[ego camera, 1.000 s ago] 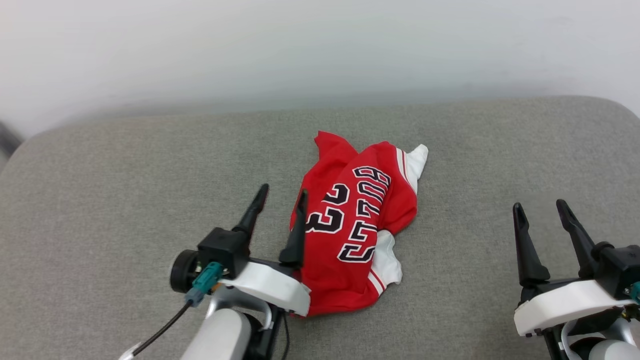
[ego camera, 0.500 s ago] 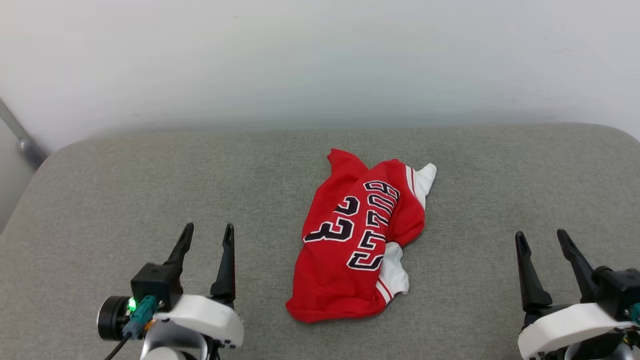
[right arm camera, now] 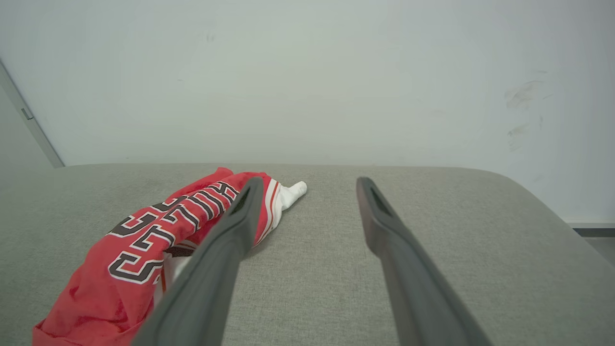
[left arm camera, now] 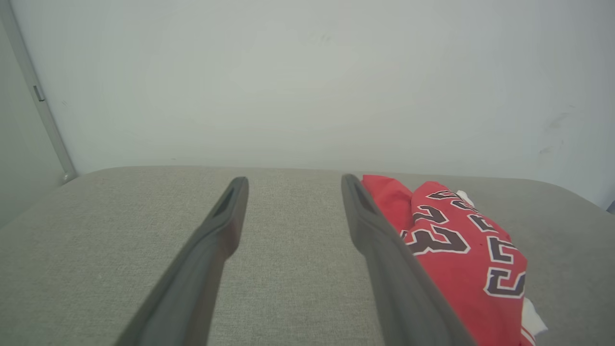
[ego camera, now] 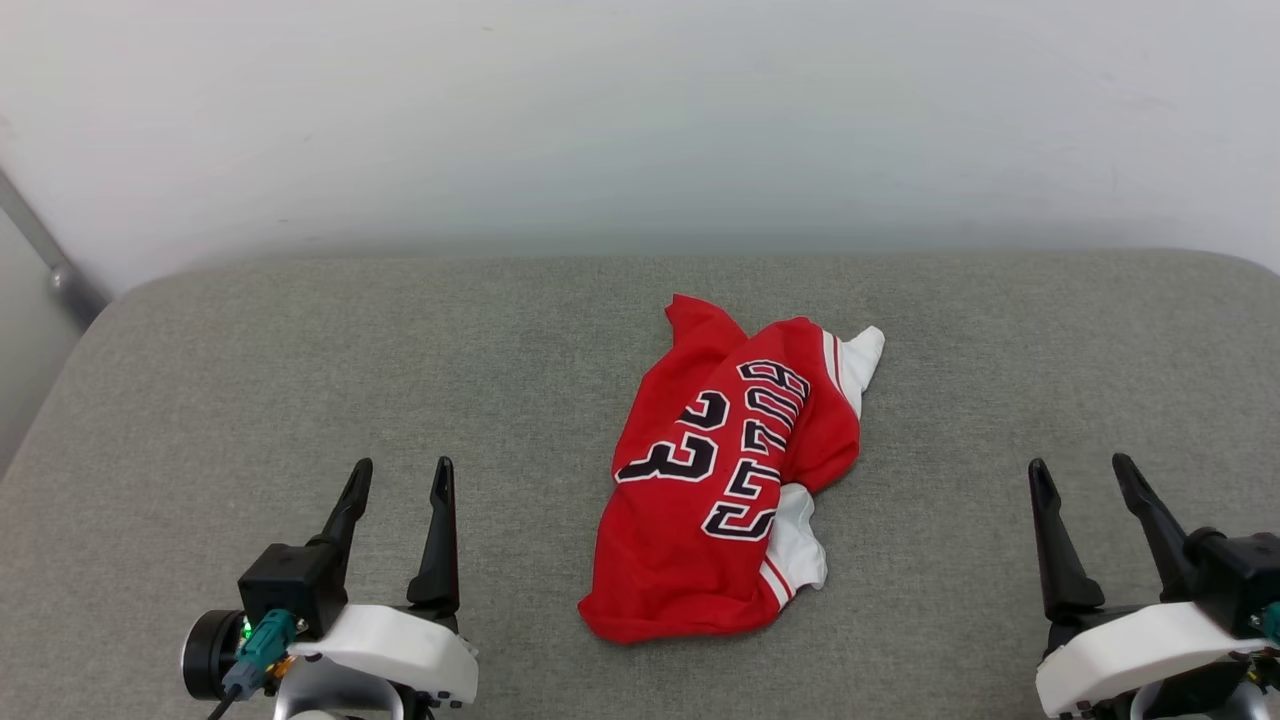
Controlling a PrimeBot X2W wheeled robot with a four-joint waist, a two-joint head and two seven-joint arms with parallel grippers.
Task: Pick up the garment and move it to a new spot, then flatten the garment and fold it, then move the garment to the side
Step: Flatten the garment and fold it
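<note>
The garment (ego camera: pixel 730 480), a red jersey with white sleeves and black white-outlined letters and numbers, lies crumpled in a loose heap near the middle of the grey cushioned surface (ego camera: pixel 300 360). My left gripper (ego camera: pixel 400 475) stands open at the lower left, well apart from it, with nothing between its fingers. My right gripper (ego camera: pixel 1082 472) stands open at the lower right, also apart and empty. In the left wrist view the garment (left arm camera: pixel 461 250) lies to the right of the open fingers. In the right wrist view the garment (right arm camera: pixel 144 240) lies to the left, partly behind one finger.
A pale wall (ego camera: pixel 640 120) rises behind the grey surface's far edge. A grey metal post (ego camera: pixel 50 260) runs down at the far left. The surface's rounded corners show at the back left and back right.
My left gripper has drawn back from the garment's left edge to the lower left, staying open. The camera has tilted, so the whole picture sits lower. The right gripper kept its place.
</note>
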